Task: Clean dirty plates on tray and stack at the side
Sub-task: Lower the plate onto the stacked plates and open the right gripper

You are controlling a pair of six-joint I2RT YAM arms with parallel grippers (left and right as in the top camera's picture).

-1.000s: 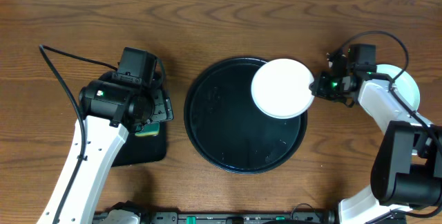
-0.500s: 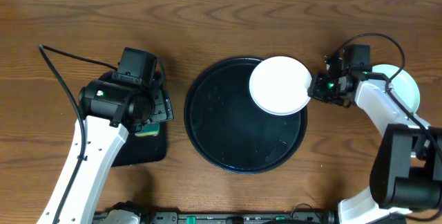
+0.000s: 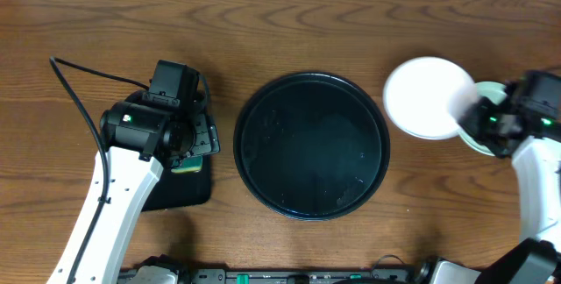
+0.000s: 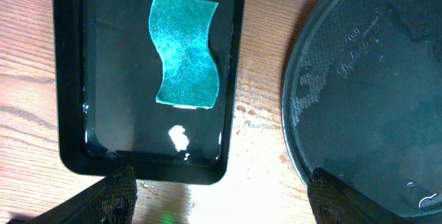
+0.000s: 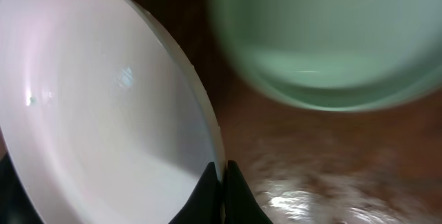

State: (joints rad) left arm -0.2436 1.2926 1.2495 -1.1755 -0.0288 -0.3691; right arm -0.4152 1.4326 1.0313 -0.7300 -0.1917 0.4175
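One white plate sits just right of the tray, pinched by the right gripper. Left wrist: the left gripper gapes wide above the sponge. Right wrist: closed jaws clamp the white plate's rim beside a mint plate.

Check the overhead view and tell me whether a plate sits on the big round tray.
No, the tray holds no plate; the right end effector grips the white plate clear of the tray's right rim.

Glossy black tray, smooth glossy white plate, wood-grain table, rough teal sponge
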